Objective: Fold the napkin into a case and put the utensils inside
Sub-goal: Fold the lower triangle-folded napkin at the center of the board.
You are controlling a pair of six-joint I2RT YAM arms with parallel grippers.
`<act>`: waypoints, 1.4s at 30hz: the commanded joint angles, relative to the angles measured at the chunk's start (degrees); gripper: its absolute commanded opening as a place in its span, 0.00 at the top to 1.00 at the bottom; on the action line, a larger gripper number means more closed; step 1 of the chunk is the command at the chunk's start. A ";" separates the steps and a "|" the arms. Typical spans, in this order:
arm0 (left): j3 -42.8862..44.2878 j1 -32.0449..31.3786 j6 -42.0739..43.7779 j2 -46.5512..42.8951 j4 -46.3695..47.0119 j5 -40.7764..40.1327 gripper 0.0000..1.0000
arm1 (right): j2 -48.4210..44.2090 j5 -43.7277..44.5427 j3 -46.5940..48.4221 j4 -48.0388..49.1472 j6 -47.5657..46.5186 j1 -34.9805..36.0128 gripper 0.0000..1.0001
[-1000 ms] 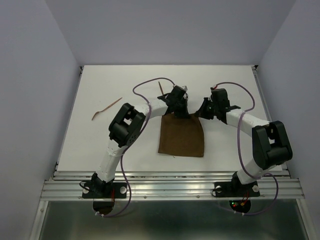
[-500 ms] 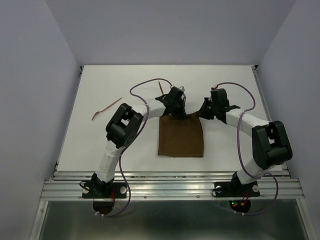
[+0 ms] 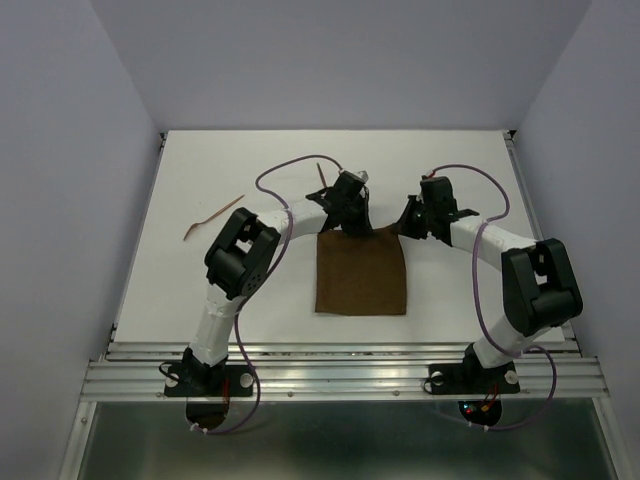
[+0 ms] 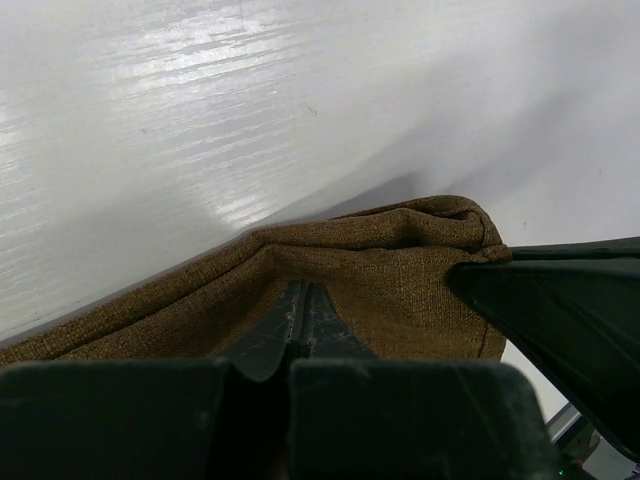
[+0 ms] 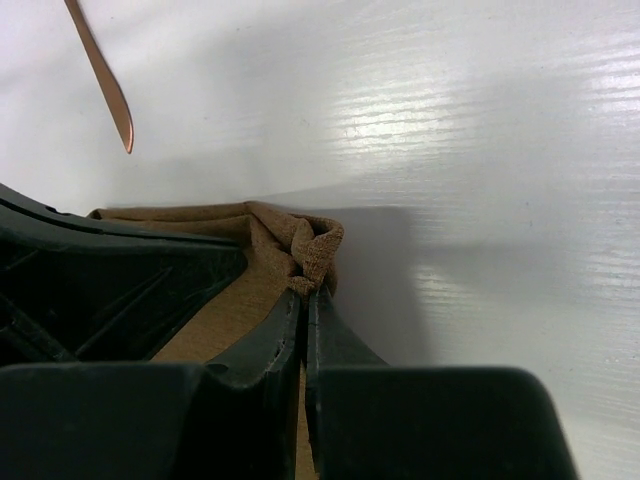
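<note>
The brown napkin (image 3: 362, 275) lies mid-table (image 3: 480, 180). The left tool (image 4: 303, 303) is pressed together, against the napkin near the middle of its far edge. The right tool (image 5: 306, 298) pinches its bunched far right corner. A utensil (image 3: 212, 217) lies at the left, and a second utensil (image 3: 321, 174) lies farther back.

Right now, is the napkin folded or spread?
Mostly spread: the napkin lies as a flat rectangle, its far right corner bunched in the shut right hand. Layers: cannot tell.

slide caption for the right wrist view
The right gripper shut on a bunched corner of the brown napkin, one utensil lying on the table beyond.
</note>
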 commanded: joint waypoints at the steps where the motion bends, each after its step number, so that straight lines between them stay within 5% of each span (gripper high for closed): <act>1: 2.92 -0.38 0.99 -0.81 1.07 1.48 1.00 | 0.17 1.28 3.20 0.34 -0.12 -0.02 0.99; 26: 5.12 -0.56 -0.77 5.70 1.59 -1.33 1.00 | 1.23 -0.30 4.69 -0.01 -0.12 2.35 0.99; 42: 1.17 0.14 -1.74 2.10 3.00 -0.98 1.00 | 10.81 2.59 9.00 2.28 7.87 8.24 0.99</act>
